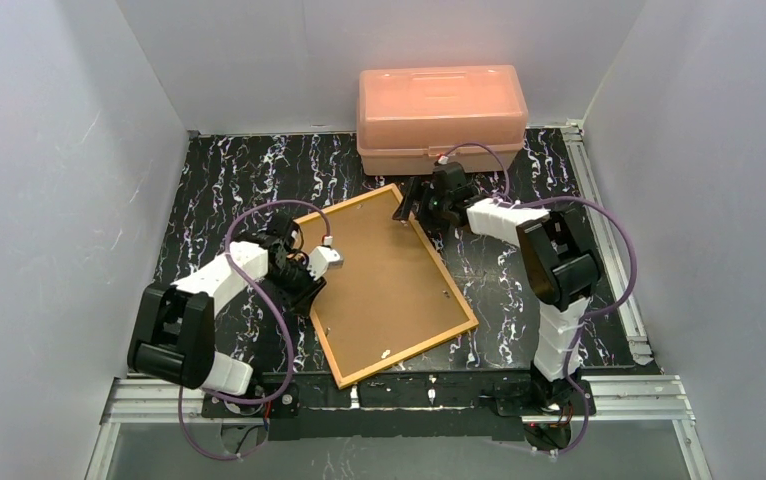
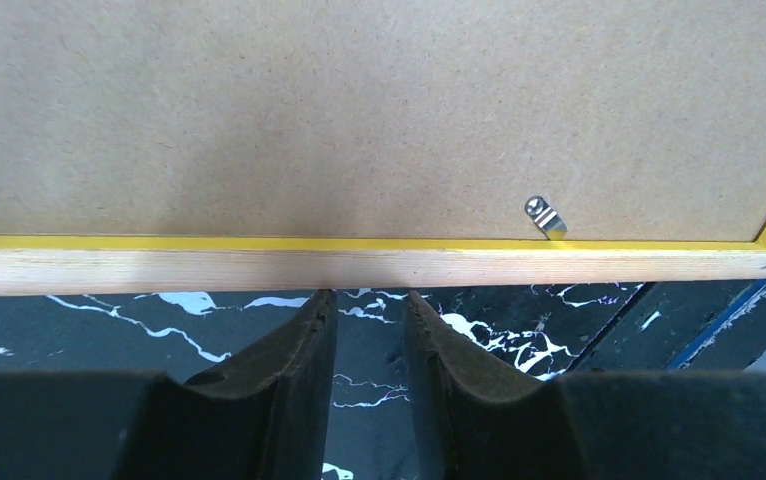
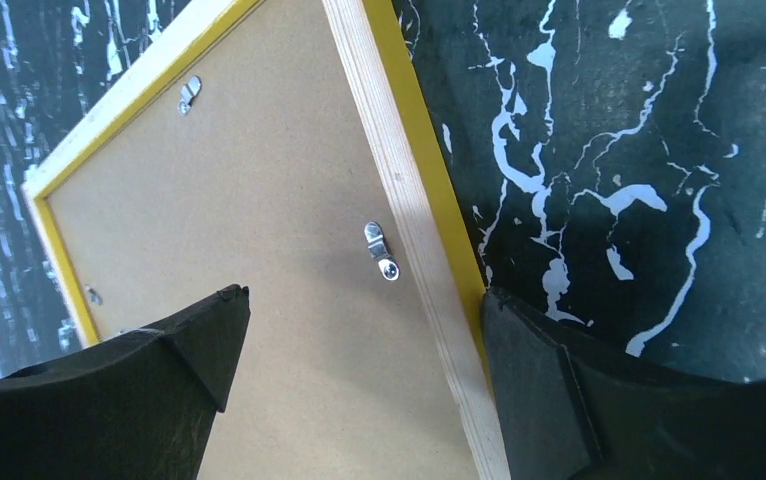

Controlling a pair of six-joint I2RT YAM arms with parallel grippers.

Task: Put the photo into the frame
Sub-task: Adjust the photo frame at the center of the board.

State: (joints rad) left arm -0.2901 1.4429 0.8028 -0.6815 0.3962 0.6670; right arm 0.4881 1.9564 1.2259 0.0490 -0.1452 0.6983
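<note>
The left gripper (image 2: 369, 300) has its jaws only narrowly parted, with nothing between them but a strip of the black marbled table (image 1: 219, 180). Its fingertips (image 2: 304, 335) point at the pale wooden outer edge of the frame (image 1: 389, 285), midway along the frame's left side. Whether they touch that edge cannot be told. The right gripper (image 3: 364, 295) stands spread wide at the frame's far corner and straddles its right edge. One finger is over the brown backing and the other over the table just beside the frame, and it grips nothing. The frame lies flat on the table with its back up, turned at an angle between the two arms. Only the top view takes in the whole frame and the salmon-pink box (image 1: 442, 115) standing just beyond its far corner. Only the wrist views bring out the frame's yellow inner border, its raw wood rim and the small metal clips (image 3: 382, 250) on its backing. The left wrist view shows one clip (image 2: 546, 217) near a corner.
</note>
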